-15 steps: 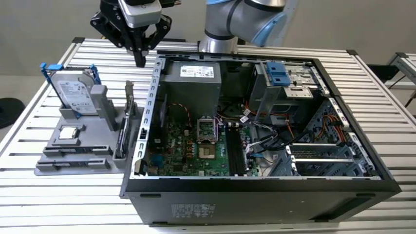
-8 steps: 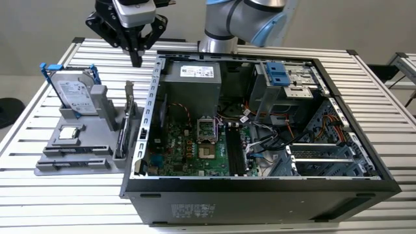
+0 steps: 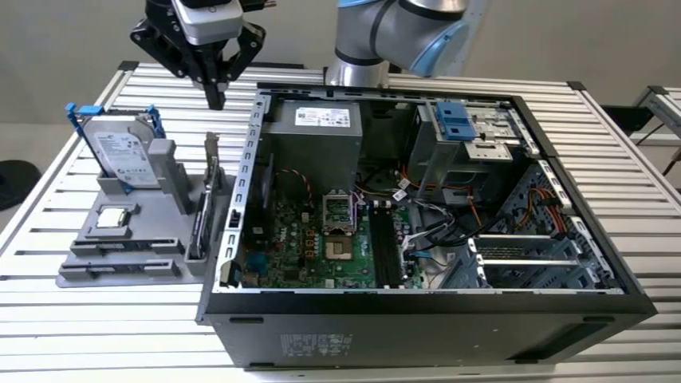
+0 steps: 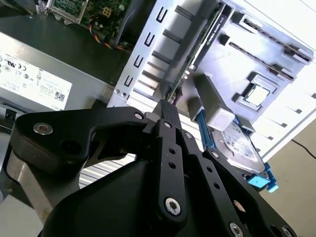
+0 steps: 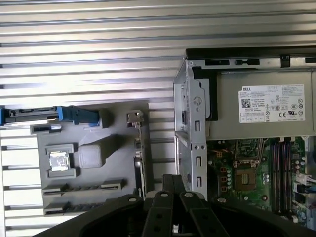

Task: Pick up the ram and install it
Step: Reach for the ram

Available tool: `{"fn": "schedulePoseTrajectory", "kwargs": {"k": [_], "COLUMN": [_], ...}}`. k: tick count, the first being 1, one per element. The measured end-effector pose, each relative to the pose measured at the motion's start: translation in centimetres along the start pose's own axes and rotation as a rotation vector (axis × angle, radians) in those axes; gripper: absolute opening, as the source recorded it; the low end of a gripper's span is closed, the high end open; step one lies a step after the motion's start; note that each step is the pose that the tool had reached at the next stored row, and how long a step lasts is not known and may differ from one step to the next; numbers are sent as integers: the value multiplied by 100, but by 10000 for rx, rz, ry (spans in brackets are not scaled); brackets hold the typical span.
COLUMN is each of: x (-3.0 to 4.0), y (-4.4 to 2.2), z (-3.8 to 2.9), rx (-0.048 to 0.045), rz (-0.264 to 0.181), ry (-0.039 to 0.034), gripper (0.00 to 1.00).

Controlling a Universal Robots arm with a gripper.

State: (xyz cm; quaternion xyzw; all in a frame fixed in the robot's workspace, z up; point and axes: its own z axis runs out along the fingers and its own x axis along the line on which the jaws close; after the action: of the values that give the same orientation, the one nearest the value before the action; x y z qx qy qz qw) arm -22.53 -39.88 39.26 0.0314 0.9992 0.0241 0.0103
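Gripper (image 3: 216, 102) above gap between gray holder (image 3: 80, 275) and computer case (image 3: 426, 327), fingers (image 4: 168, 118) pressed together, empty; ram (image 5: 81, 187) edge-on in holder slot, hard to make out

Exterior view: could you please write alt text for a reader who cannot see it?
The shut gripper hangs above a grey parts fixture holding a hard drive, beside an open computer case on a slatted table.

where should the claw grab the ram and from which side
Grip the ram by its two flat faces near mid-length, coming straight down from above: it seems to stand on its long edge in the gray tray, thin top edge up, so the claw must straddle it.
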Motion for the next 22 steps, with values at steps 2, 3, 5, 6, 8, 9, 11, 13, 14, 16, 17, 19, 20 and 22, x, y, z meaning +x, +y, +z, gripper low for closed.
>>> {"fn": "schedulePoseTrajectory", "kwargs": {"k": [2,3,5,6,8,9,11,13,14,16,17,19,20,22], "x": [23,34,60,72,95,107,131,153,165,187,199,222,234,258], "y": [-2,-2,-4,-5,-6,-7,-8,-10,-10,-12,-13,-14,-15,-16], "z": [0,-1,-1,-1,-2,-2,-3,-3,-3,-4,-4,-5,-5,-6], "rx": [0,0,-1,-1,0,0,0,0,0,0,0,-1,0,0], "rz": [-2,-2,-6,-6,-8,-9,-11,-13,-14,-16,-18,-20,-21,-24], "ry": [0,0,0,0,0,0,1,0,0,1,1,1,1,1], "gripper": [0,0,0,0,0,0,0,0,0,0,0,0,0,0]}}
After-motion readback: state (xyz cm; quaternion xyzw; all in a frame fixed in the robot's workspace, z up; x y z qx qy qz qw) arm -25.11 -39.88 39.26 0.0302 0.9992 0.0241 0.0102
